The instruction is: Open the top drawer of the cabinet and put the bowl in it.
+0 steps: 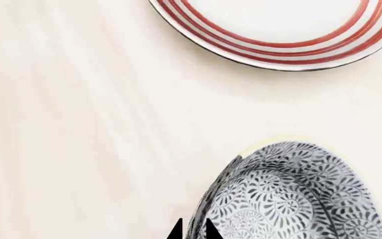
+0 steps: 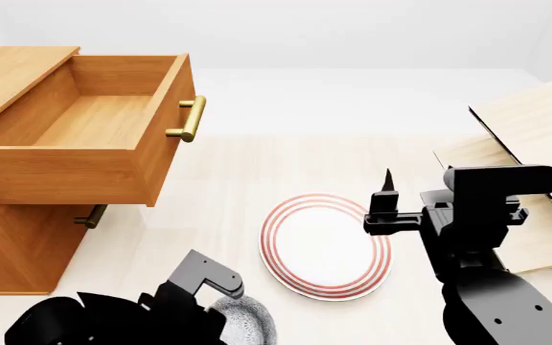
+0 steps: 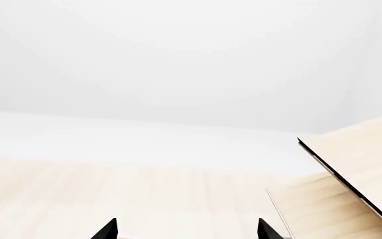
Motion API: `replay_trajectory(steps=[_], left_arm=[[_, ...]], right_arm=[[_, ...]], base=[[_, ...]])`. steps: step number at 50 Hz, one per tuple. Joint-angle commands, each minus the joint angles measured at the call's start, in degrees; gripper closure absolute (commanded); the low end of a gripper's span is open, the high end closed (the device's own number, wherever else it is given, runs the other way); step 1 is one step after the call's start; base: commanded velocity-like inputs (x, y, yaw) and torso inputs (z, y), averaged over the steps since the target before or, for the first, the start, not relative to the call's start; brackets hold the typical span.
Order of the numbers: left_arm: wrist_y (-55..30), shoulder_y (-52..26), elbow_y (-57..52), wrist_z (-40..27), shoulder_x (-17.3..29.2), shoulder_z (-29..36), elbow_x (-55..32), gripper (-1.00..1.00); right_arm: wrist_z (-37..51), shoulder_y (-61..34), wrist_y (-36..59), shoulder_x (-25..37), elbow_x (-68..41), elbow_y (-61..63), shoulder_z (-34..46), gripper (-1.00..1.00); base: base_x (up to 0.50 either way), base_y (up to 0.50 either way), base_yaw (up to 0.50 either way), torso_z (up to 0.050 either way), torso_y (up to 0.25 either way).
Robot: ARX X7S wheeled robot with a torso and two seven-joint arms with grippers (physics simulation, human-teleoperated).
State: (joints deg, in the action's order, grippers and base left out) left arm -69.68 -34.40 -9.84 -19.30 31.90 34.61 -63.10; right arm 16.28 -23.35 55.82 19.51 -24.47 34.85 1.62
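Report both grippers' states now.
Left gripper: shut on the bowl rim.
Right gripper: open, holding nothing.

Top drawer (image 2: 84,144) of the orange-brown cabinet (image 2: 12,244) stood pulled fully open, its box bare inside, brass handle at 3 o'clock. The grey-blue patterned bowl (image 2: 242,323) sat on the pale floor at 5 o'clock from the cabinet.

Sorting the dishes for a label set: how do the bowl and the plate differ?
The bowl is deep, with a grey-blue speckled pattern outside; the plate is flat and white with red rings near its rim. The plate is wider than the bowl. The plate lies in the open, while the left arm partly hides the bowl in the head view. Both are round.
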Motion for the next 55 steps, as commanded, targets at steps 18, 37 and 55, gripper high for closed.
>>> replay_trajectory(steps=[18,37,55], left_arm=[[-6.61,-2.06,-13.7,-13.58,0.79,-8.46,-10.7,1.0],[-9.67,-8.95,-21.66,-28.09,-0.04,-13.04,-28.24,1.0],[-6.85,-19.72,-23.01,-37.64,-2.61,-11.53,-40.0,1.0]], right_arm=[[2.29,-1.16,6.98,0.87,-4.49,8.88,-4.49,-1.0],[3.6,-2.08,10.63,1.86,-6.89,11.82,-8.73,-1.0],[4.3,-2.84,11.89,2.21,-8.52,12.81,-11.49,-1.0]], base=[[0.0,0.0,0.0,0.0,0.0],[0.0,0.0,0.0,0.0,0.0],[0.0,0.0,0.0,0.0,0.0]])
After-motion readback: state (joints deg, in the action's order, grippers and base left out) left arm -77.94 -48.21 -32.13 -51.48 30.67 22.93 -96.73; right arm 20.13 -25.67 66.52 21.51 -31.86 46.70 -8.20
